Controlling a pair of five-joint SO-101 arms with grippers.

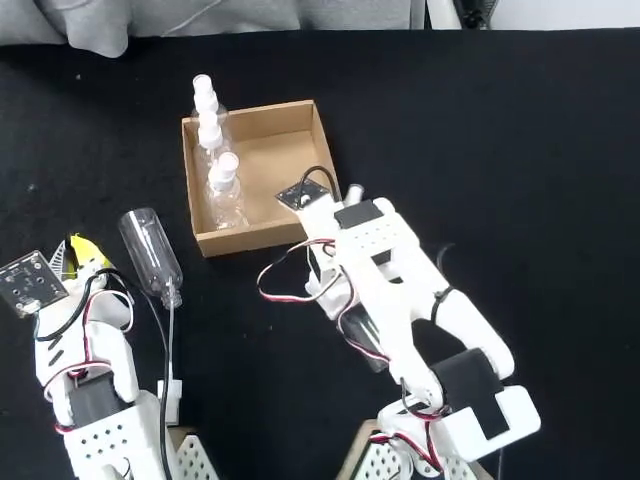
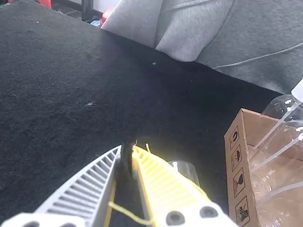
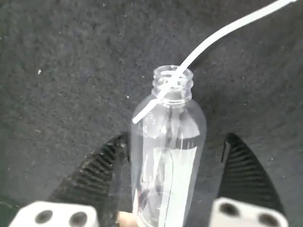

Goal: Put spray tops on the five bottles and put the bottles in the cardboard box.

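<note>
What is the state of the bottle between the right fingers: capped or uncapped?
Uncapped. The bottle has an open neck with bare threads; only a thin tube dips into it.

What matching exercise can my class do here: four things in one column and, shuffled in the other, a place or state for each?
Things
1. cardboard box
2. bottle left of the box
3. bottle in the right wrist view
4. left gripper

Places or states
A. between the open black jaws of the right gripper
B. holds three topped bottles
C. lies on the table, outside the box
D. one yellow finger, one grey

Pairs: 1-B, 2-C, 3-A, 4-D
</note>
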